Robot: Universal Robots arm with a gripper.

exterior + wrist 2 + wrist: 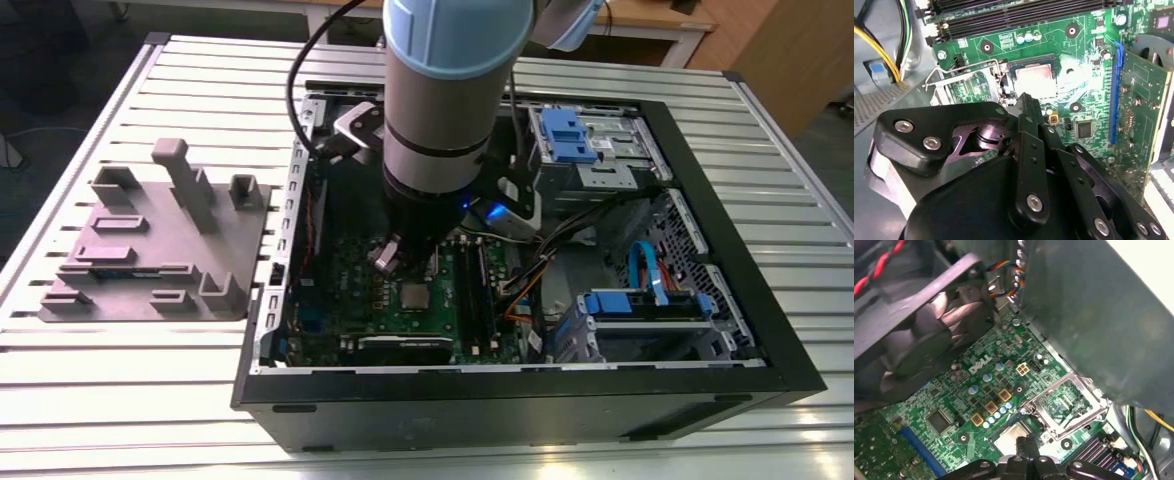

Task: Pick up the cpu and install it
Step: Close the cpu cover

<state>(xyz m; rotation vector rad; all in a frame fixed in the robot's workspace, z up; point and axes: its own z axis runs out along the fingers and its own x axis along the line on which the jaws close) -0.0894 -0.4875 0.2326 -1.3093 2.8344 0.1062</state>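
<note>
The cpu [1032, 80] sits in the motherboard [1084, 100] socket inside the case [747, 300]; the tray [147, 250] lies at the exterior view's left on the surface [134, 400]

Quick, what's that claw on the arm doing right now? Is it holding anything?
Gripper: shut, fingertips together, holding nothing, poised just above the cpu, which sits in its socket on the motherboard with the socket frame flipped open.

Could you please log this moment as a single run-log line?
cpu: seated in motherboard socket | socket frame: swung open | end effector: just above cpu, holding nothing | grey tray: outside case
</note>
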